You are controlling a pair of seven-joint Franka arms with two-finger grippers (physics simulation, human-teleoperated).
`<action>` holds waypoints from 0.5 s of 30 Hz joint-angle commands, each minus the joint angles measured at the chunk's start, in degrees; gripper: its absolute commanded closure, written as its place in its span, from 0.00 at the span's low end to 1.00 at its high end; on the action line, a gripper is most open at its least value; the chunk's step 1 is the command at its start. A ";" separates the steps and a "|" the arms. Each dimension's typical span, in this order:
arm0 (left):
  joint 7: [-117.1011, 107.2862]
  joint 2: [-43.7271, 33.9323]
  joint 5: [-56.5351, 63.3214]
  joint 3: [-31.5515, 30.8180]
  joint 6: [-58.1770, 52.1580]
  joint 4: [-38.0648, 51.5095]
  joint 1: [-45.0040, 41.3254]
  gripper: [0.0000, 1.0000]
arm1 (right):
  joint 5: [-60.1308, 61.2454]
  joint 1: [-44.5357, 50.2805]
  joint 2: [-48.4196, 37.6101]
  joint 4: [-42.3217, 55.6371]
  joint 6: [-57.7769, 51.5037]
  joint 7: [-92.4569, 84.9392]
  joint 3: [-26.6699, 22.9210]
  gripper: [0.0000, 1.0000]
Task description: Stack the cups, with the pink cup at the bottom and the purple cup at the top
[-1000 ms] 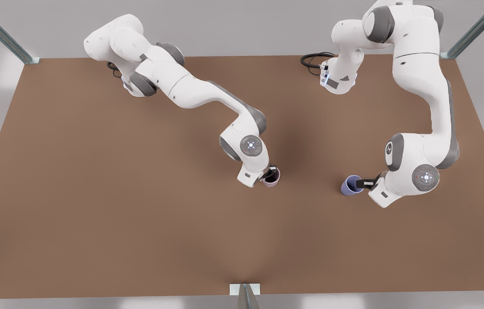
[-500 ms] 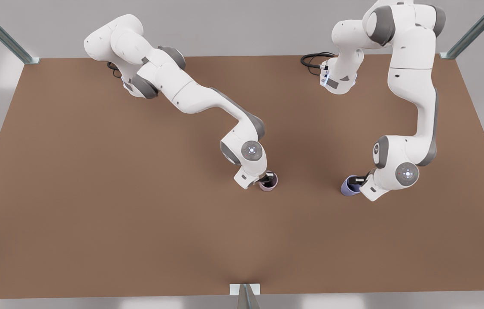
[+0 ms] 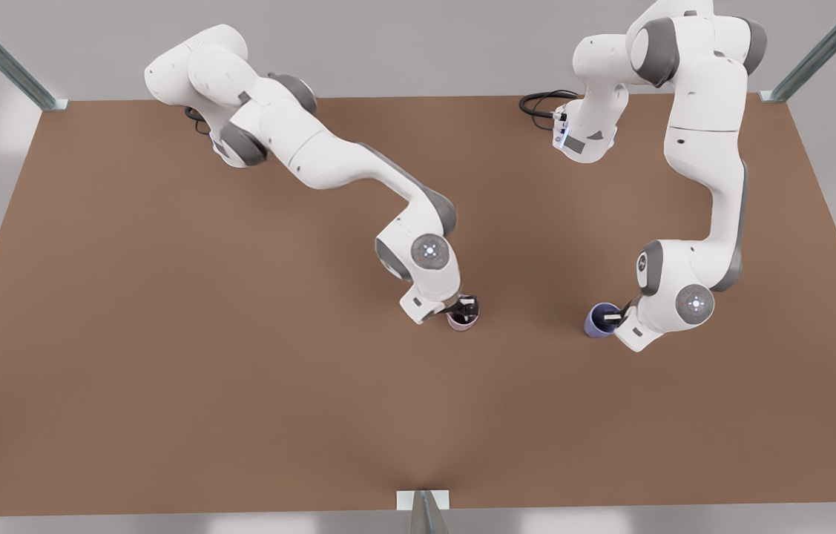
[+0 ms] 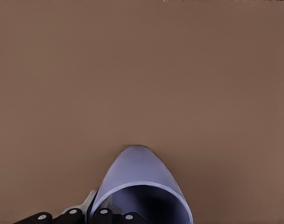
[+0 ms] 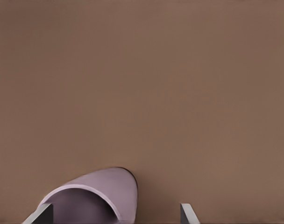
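Note:
The pink cup [image 3: 461, 319] stands upright near the table's middle. My right gripper [image 3: 466, 304], on the arm at the front view's left, is right over its rim. In the right wrist view its fingers [image 5: 188, 213] stand wide apart, open, on either side of the pink cup's [image 5: 97, 189] near wall. The purple cup [image 3: 598, 320] sits toward the front view's right. My left gripper [image 3: 615, 319] is shut on its rim. The left wrist view shows the pads pinched together on the purple cup's [image 4: 137, 175] wall.
The brown table [image 3: 165, 356] stretches out bare around both cups. A black cable [image 3: 540, 104] lies at the back by one arm's base. Metal frame posts [image 3: 425, 512] stand at the table's corners and front edge.
My left wrist has dropped lower and drawn in. The pink cup moved slightly toward the front. The purple cup shifted a little to the front view's left.

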 commanded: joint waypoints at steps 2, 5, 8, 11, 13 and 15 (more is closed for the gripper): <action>0.68 -0.81 -1.08 0.00 -1.42 1.75 -0.08 0.79 | 0.25 -1.58 -2.01 0.00 -1.62 3.10 0.09 0.00; 0.76 -5.38 -0.73 0.00 -12.66 7.11 -0.16 0.79 | -0.10 -9.04 -8.86 -0.09 -12.60 -1.91 0.00 0.00; -11.61 -9.60 -0.46 -0.09 -20.13 11.50 -7.37 0.79 | -0.28 -18.97 -17.74 -6.76 -16.12 -13.95 0.00 0.00; -37.70 -2.32 -0.37 -3.60 -25.50 24.24 -15.53 0.79 | -0.37 -24.86 -29.95 -21.08 -15.51 -18.77 -0.09 0.00; -50.02 0.94 -1.08 -3.78 -25.59 29.52 -21.60 0.79 | -0.01 -29.96 -36.54 -27.15 -15.86 -26.34 0.00 0.00; -52.06 6.39 -1.08 -4.13 -26.65 36.38 -25.21 0.79 | 2.36 -33.13 -42.79 -32.52 -16.39 -36.62 0.00 0.00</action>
